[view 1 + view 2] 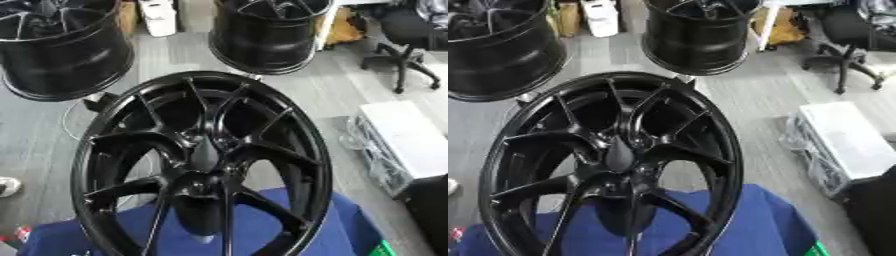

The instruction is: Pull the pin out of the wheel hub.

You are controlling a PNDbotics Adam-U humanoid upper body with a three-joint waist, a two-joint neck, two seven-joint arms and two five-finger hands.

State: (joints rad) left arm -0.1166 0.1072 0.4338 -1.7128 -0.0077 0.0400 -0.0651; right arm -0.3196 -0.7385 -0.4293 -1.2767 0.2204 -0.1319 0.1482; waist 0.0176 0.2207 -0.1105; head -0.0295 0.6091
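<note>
On blue cloth (289, 225): blk wheel hub (203, 165) (pin indistinct).

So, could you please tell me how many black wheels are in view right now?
3. One wheel stands in the foreground on the blue cloth; a second wheel sits at the far left above the floor; a third wheel sits at the far centre. Others may lie outside the frame.

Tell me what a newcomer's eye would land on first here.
The big glossy black wheel hub fills the centre, standing tilted on a blue cloth. Behind it, raised above the grey floor, stand two more black rims, far left and centre back. No robot hand shows.
</note>
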